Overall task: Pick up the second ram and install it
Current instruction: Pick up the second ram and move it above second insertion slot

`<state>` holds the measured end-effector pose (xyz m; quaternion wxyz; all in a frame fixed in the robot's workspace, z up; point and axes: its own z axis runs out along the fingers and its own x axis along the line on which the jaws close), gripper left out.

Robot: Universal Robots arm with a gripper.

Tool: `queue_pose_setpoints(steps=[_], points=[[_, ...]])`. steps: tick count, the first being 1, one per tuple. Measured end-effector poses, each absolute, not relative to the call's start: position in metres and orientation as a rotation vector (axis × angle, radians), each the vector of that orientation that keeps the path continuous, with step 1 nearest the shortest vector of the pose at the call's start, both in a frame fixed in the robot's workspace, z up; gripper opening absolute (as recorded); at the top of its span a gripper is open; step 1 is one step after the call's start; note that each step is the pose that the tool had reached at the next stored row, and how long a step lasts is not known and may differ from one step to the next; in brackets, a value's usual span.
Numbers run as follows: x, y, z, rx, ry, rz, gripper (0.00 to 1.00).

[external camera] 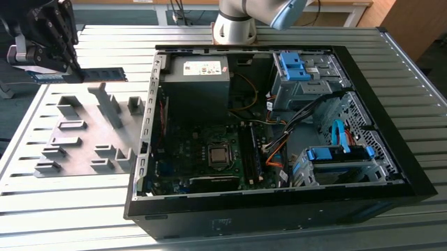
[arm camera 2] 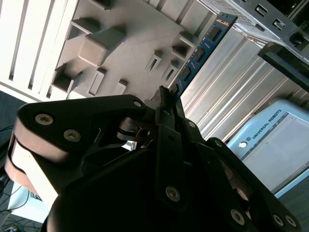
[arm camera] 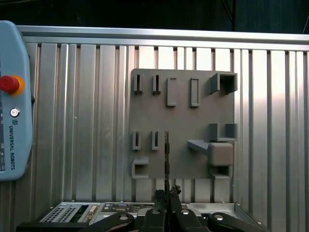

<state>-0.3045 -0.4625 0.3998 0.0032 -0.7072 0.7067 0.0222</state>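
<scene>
While the gripper (external camera: 72,70) hangs high at the exterior view's left, its fingers are clamped on the second ram (external camera: 104,75). It grips the stick partway along its length, so that a short blue-green end sticks out on one side and a longer, darker run on the other.

- Stick attitude: long axis roughly level in the exterior view, standing on its thin edge.
- First wrist view: the stick (arm camera: 166,154) is seen edge-on as a thin dark line running out from the gripper (arm camera: 166,194) over the grey fixture plate (arm camera: 178,116).
- Second wrist view: the stick (arm camera 2: 199,52) extends away from the pinched fingertips (arm camera 2: 164,99), dark chips along its blue face. Its far end points towards the computer case (arm camera 2: 270,26).
- Position: in the air above the fixture plate (external camera: 84,141) and apart from it, clear of the plate's raised blocks.
- The plate lies on the slatted metal table (external camera: 42,209), just beside the open computer case (external camera: 377,120). The motherboard (external camera: 202,151) lies exposed inside the case, well apart from the stick.
- A teach pendant (arm camera: 12,106) lies on the table, seen in both wrist views.
</scene>
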Motion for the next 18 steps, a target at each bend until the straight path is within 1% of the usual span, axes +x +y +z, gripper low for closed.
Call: queue_pose_setpoints(steps=[18], points=[[-0.2978,-0.4625,0.3998,-2.217,2.216,0.07,0.14]])
